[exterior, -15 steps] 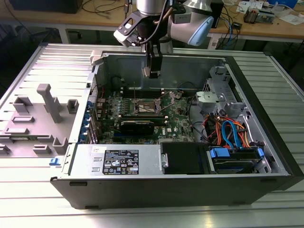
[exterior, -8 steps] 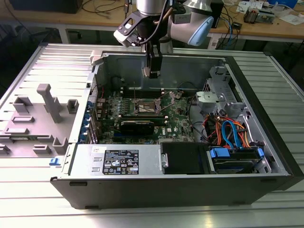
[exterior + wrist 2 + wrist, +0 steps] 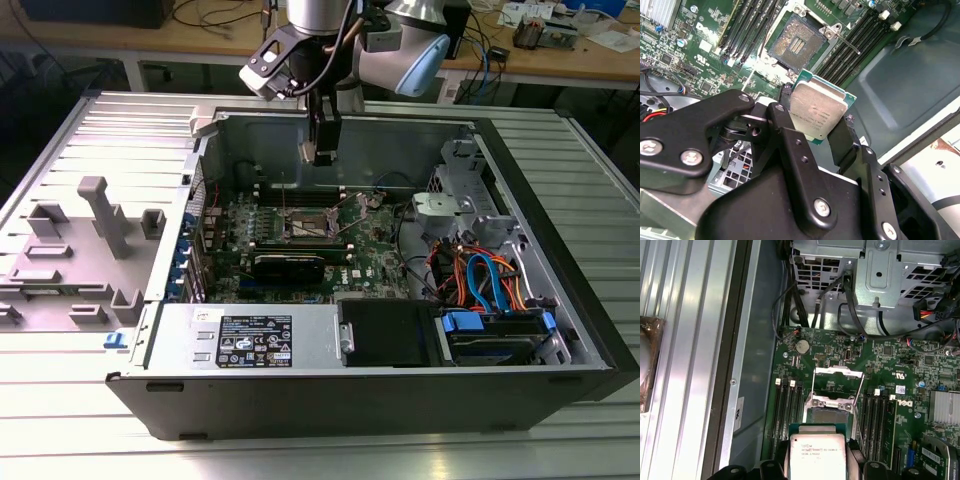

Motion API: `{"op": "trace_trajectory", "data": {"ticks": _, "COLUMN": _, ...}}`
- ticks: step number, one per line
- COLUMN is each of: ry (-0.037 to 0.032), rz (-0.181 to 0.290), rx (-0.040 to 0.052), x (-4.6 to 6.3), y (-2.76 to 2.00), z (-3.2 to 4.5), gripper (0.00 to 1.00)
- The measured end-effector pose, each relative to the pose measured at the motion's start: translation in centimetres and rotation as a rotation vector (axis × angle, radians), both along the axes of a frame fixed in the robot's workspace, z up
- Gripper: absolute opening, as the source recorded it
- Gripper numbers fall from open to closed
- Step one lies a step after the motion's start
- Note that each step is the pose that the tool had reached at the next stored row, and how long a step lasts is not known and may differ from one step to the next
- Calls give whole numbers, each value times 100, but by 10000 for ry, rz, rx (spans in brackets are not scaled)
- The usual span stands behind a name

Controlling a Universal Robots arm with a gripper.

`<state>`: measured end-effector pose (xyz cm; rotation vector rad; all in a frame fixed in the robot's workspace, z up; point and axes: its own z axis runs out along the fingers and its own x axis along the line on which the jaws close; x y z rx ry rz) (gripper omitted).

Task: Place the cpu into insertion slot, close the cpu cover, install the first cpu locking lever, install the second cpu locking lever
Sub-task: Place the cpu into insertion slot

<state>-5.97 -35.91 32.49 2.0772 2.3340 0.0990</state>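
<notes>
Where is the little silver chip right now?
In the second wrist view, the cpu sits clamped in the gripper, above the empty insertion slot on the green board.

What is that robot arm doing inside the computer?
The robot arm's gripper is holding the cpu, a little silver square chip, gripped by its edges. It hangs above the green circuit board inside the open computer case. The insertion slot underneath is bare, and the cpu cover is flipped up out of the way. The chip is not in the slot yet.
</notes>
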Motion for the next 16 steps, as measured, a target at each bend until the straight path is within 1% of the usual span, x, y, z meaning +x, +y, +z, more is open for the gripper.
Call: {"op": "trace_trajectory", "data": {"ticks": 16, "ry": 3, "rz": 1, "rx": 31, "x": 0, "y": -1, "z": -26, "gripper": 54}}
